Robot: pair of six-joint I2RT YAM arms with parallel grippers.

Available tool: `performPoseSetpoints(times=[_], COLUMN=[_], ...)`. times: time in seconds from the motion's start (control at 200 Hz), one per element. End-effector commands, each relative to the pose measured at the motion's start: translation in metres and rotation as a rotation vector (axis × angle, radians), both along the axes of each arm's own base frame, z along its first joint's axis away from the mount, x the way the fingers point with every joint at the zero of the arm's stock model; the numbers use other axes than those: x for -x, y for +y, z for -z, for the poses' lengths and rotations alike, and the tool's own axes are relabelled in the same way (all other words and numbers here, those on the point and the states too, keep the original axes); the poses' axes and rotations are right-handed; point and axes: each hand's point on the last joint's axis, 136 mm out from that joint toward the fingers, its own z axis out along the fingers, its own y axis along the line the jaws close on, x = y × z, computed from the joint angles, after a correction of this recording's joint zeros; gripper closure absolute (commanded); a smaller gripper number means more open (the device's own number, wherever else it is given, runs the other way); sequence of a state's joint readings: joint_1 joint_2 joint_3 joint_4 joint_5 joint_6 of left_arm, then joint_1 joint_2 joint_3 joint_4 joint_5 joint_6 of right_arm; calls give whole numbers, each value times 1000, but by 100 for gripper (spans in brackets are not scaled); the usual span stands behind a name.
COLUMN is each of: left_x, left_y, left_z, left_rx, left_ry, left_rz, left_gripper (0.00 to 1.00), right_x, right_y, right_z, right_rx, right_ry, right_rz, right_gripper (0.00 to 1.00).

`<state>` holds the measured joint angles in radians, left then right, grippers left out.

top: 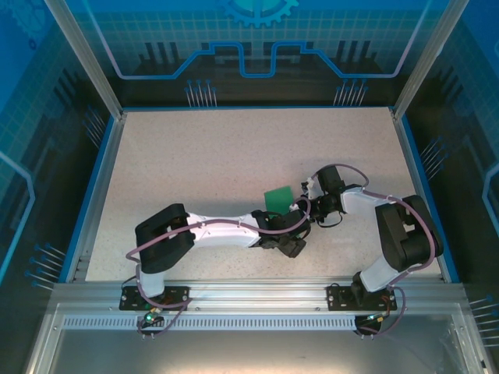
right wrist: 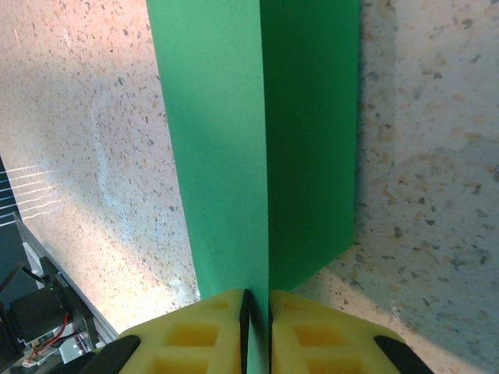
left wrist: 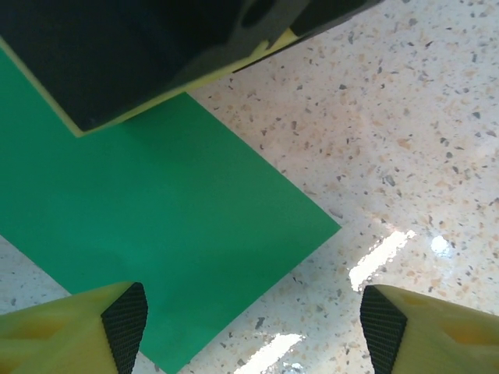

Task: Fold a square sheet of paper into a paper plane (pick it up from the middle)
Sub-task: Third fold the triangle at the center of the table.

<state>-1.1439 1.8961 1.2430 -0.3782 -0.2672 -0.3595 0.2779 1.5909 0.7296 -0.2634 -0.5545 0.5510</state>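
Observation:
The square sheet of paper (top: 278, 199) is bright green and lies mid-table between the two arms. In the right wrist view the sheet (right wrist: 226, 140) is bent into a V along a middle crease, and my right gripper (right wrist: 256, 312) is shut on that crease. In the left wrist view the paper (left wrist: 156, 226) stretches across the speckled table to a corner at the right. My left gripper (left wrist: 253, 335) hangs open just above that part of the paper, with one fingertip (left wrist: 125, 327) over the green and the other over bare table. Nothing sits between its fingers.
The right gripper's black and yellow body (left wrist: 156, 54) looms close at the top of the left wrist view. Both wrists crowd together near the paper (top: 300, 214). Blue rails edge the speckled table (top: 234, 148); a metal frame runs along the near side.

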Motion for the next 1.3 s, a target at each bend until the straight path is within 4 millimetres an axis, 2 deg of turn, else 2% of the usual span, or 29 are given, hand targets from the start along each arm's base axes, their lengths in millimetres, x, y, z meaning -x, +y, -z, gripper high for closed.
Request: performPoseSetpoints(times=[0.0, 0.255, 0.575, 0.7, 0.815, 0.9, 1.075, 1.17, 1.295], left_x=[-9, -10, -12, -8, -4, -2, -2, -4, -5], left_y=[3, 4, 12, 9, 6, 5, 5, 5, 4], left_z=[2, -4, -13, -12, -14, -13, -3, 1, 2], left_rx=[-48, -24, -13, 8, 42, 38, -11, -34, -44], left_ry=[-37, -48, -81, -63, -54, -53, -58, -64, -68], left_rz=[-26, -47, -71, -50, -22, -3, -2, -9, -10], left_gripper=[26, 39, 65, 56, 39, 31, 29, 23, 21], right_x=[-3, -3, -3, -3, -4, -5, -5, -5, -5], right_y=[-1, -2, -4, -2, 0, 2, 2, 2, 3], right_z=[-3, 1, 2, 1, -3, -5, -8, -9, -8], right_rx=[-19, -2, 8, -4, -19, -32, -38, -40, -40], right_ry=[20, 30, 29, 28, 28, 27, 25, 26, 29], right_rz=[12, 13, 12, 10, 10, 12, 14, 16, 16], right_gripper=[84, 83, 83, 84, 86, 86, 86, 86, 86])
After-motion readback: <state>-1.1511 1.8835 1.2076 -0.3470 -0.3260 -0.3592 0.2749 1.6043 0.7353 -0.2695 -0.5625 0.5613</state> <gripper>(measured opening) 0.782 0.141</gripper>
